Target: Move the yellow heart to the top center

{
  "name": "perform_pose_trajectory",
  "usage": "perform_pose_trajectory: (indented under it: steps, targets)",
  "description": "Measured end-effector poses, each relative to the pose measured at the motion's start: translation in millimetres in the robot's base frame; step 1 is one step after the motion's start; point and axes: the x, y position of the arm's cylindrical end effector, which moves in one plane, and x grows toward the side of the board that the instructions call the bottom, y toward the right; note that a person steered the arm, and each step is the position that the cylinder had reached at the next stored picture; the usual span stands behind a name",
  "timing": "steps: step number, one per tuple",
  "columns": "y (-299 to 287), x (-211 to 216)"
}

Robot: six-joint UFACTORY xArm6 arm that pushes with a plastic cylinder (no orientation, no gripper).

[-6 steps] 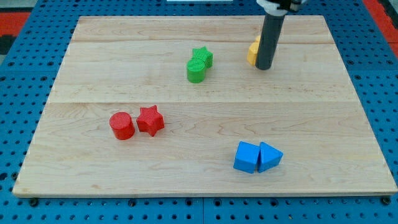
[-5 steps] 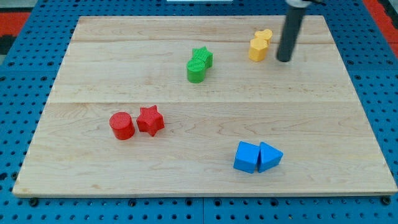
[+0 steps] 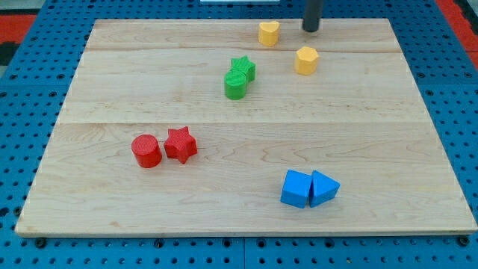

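Robot lab bench: wooden board [image 3: 149,75] on blue perforated mounting plate [image 3: 30,112], coloured test blocks.

Blocks paired on the desk [image 3: 112,90]

Green star [image 3: 242,67] touches green cylinder [image 3: 235,84]; red cylinder [image 3: 146,151] beside red star [image 3: 180,144]; blue cube [image 3: 296,188] against blue triangle [image 3: 324,187]; yellow hexagon [image 3: 306,60] right of centre.

Bright, even overhead light is washing across the pale wooden board [image 3: 246,149], the blocks are casting only small soft shadows at their bases, no harsh glare is showing, and everything is staying crisp except the slightly soft rod at the view's top.
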Motion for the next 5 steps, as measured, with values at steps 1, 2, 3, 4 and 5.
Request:
perform_pose_trajectory:
  steps: [1, 2, 3, 4, 5]
  targets:
    - [-41, 20]
    - [-49, 31]
    - [-77, 30]
    - [-111, 29]
    - [-61, 24]
